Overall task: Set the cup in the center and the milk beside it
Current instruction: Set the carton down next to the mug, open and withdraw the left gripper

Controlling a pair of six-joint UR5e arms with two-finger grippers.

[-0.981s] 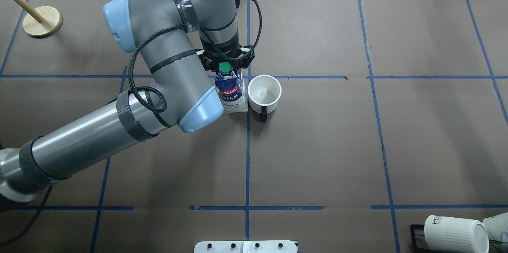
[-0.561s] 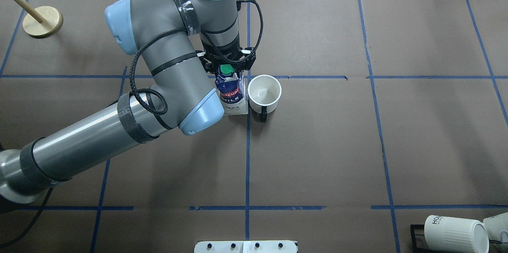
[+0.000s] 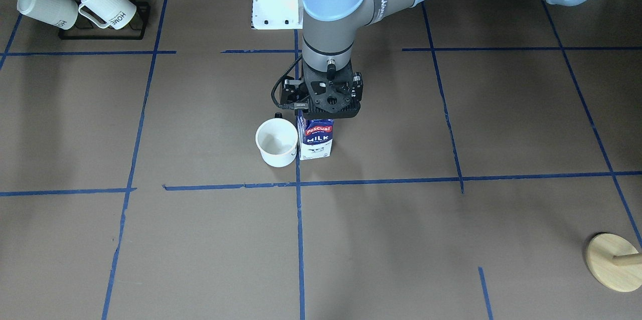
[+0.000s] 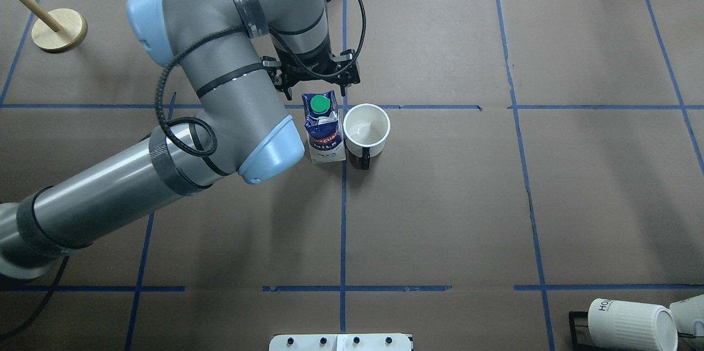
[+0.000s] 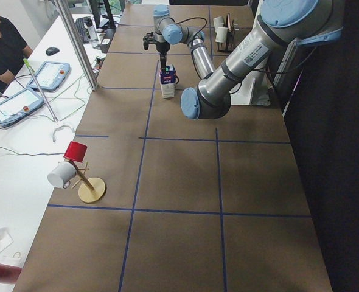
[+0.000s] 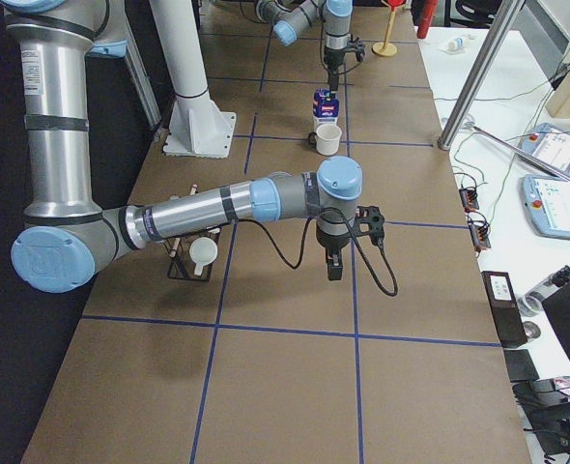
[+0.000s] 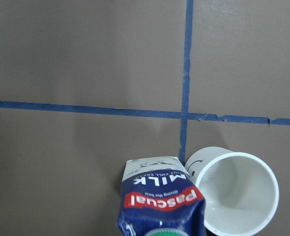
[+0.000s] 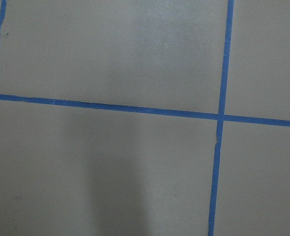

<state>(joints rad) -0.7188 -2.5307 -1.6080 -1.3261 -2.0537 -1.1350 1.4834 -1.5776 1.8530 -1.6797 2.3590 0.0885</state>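
Overhead exterior: blue-and-white milk carton (image 4: 323, 131) beside white smiley cup (image 4: 367, 128), far from desk (image 4: 440, 202) edges; left pincer (image 4: 316, 87) apart above; right pincer (image 6: 334, 266), cannot tell.

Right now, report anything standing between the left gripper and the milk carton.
Nothing visible does. The left gripper hangs open just above the milk carton; the cup stands beside the carton, off that path.

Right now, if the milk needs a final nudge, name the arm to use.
Left. The left gripper hovers just over the milk beside the cup; the right gripper hangs far down the table.
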